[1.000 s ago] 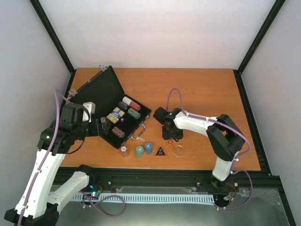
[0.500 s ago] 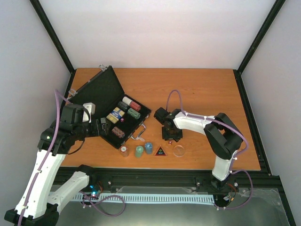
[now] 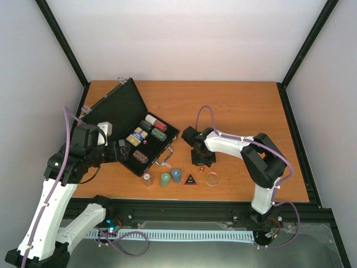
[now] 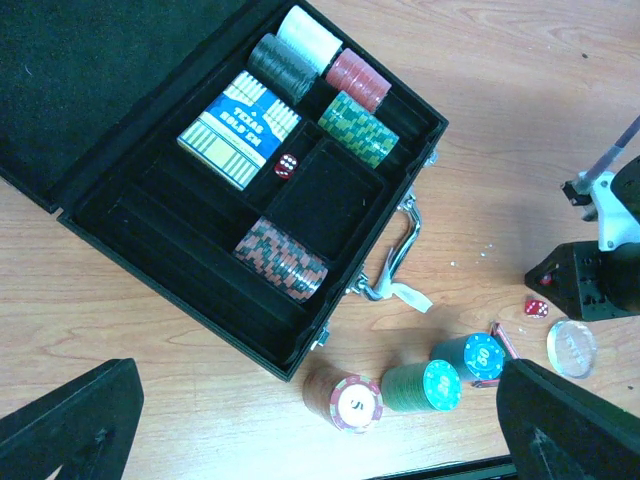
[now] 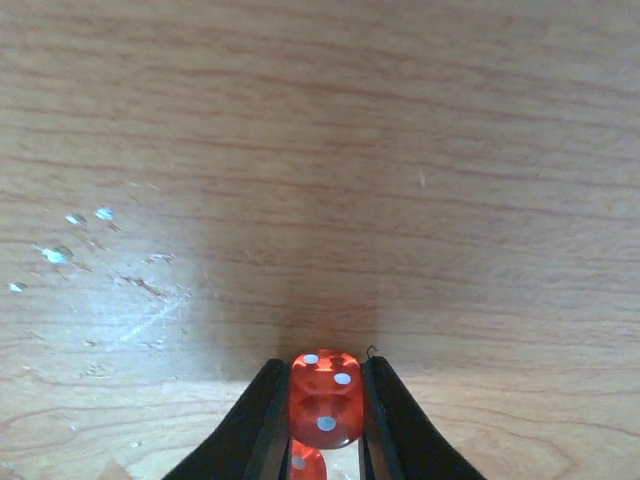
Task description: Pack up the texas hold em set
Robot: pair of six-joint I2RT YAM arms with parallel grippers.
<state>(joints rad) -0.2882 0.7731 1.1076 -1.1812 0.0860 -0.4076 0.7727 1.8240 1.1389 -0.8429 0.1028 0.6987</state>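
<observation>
Where the right claw point(image 3: 202, 161) meets the counter point(image 3: 240, 106), its two fingers point(image 5: 262, 420) press against opposite faces of a red die point(image 5: 325, 395): the claw is clenched on that die, which sits low against the wood. A second die point(image 5: 304, 466) shows just beneath the first, at the bottom edge of the right wrist view. Near this claw, toward the arm bases, lie the black triangle point(image 3: 191, 179) and the clear disc point(image 3: 212, 178), close together but apart. Three loose stacks point(image 4: 422, 385) of chips, blue, green and red, stand in a row beyond the triangle, on the left-arm side of the claw

The left claw point(image 3: 122, 151) is released, with its jaws standing wide, and hangs at the near edge of the open case point(image 4: 160, 235). Ahead of this claw the case holds a card deck point(image 4: 240, 128), a third die point(image 4: 285, 167) just beside the deck, and packed stacks point(image 4: 358, 128) of white, dark, red, green and brown chips. Its handle point(image 4: 395, 255) faces the loose stacks
</observation>
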